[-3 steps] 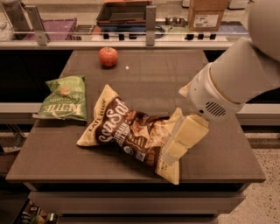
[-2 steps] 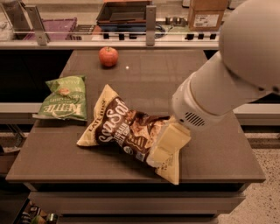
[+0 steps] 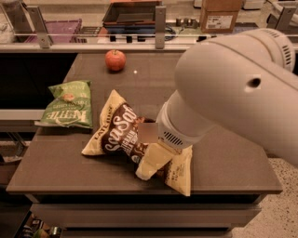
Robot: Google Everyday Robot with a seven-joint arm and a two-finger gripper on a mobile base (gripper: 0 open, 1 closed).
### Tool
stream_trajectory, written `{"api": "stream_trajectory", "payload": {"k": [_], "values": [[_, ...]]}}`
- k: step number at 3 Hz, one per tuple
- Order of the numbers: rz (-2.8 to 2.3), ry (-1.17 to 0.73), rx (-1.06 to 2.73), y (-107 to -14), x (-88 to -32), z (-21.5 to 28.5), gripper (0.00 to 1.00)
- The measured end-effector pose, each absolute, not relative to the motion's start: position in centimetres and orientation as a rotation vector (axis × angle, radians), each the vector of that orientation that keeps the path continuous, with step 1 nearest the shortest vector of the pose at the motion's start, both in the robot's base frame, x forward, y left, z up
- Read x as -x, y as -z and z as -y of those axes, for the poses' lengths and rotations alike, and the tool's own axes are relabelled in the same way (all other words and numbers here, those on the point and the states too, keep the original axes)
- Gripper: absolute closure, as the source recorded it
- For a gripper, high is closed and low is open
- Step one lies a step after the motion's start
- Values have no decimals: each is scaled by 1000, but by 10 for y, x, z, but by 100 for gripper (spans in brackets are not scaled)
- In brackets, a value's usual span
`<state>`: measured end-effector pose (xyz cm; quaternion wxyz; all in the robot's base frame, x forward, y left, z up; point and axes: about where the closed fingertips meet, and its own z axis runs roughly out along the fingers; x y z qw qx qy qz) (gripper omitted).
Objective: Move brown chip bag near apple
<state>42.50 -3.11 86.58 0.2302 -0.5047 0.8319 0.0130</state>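
Note:
The brown chip bag (image 3: 122, 131) lies flat on the dark table (image 3: 60, 162), near its front middle, with white "Sea Salt" lettering facing up. The apple (image 3: 115, 60) sits at the far side of the table, well behind the bag. My gripper (image 3: 148, 168) hangs from the big white arm (image 3: 233, 93) and is down on the right half of the bag, hiding part of it. The bag's right cream end (image 3: 180, 174) shows below the arm.
A green chip bag (image 3: 68, 104) lies at the table's left edge. Behind the table runs a counter with a railing (image 3: 158, 28), a dark tray (image 3: 132, 14) and a cardboard box (image 3: 220, 14). The arm blocks the table's right side.
The arm has swung left and toward the camera. The gripper has moved left along the bag, from its right end to its middle-right. The bag has not shifted.

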Motion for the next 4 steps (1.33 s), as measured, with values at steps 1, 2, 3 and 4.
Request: {"api": "stream_trajectory", "payload": {"k": [1,2,3,4], "values": [[-2281,-19,1401,-860,-429,22,0],[-2265,4,1462,-852,-432,12,18],[-2263,5,1460,-853,-432,12,41],[-2261,7,1463,-854,-432,11,64]]}}
